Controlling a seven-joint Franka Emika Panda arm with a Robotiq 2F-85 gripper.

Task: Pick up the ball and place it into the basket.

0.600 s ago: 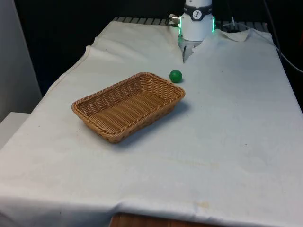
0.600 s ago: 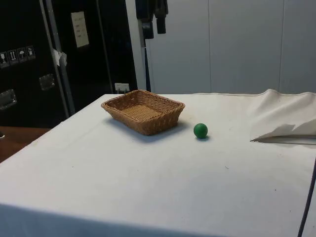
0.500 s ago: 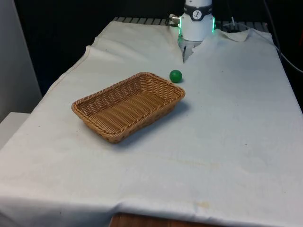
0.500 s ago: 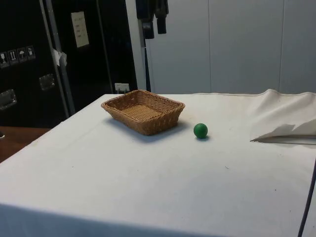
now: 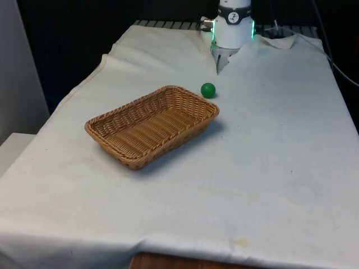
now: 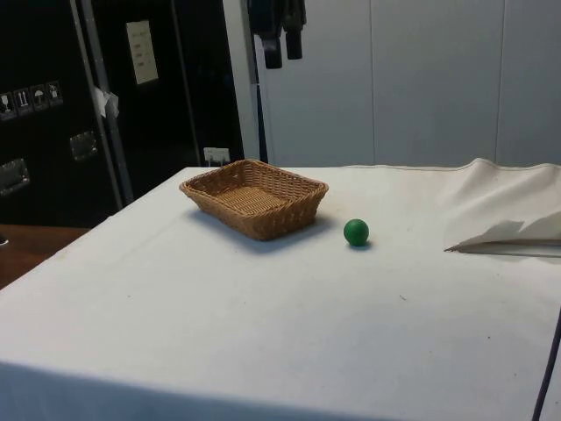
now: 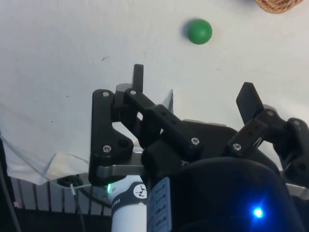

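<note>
A small green ball [image 5: 208,89] lies on the white cloth just beyond the far corner of a brown wicker basket [image 5: 134,159], close to it but apart. The side view shows the ball [image 6: 356,231] to the right of the basket [image 6: 263,224]. The basket has nothing in it. My gripper [image 6: 283,54] hangs high above the table, over the basket's far side in the side view. In the wrist view the gripper [image 7: 193,89] is open, its fingers wide apart with nothing between them. The ball [image 7: 199,31] lies well below it, with a basket corner [image 7: 277,5] nearby.
The robot's white base [image 5: 233,28] stands at the far end, well behind the ball. A raised fold of cloth [image 6: 504,228] lies at the side view's right. The cloth spreads flat around the basket towards the near edge.
In the side view the gripper has shifted slightly to the right, still high up. Ball and basket have not moved.
</note>
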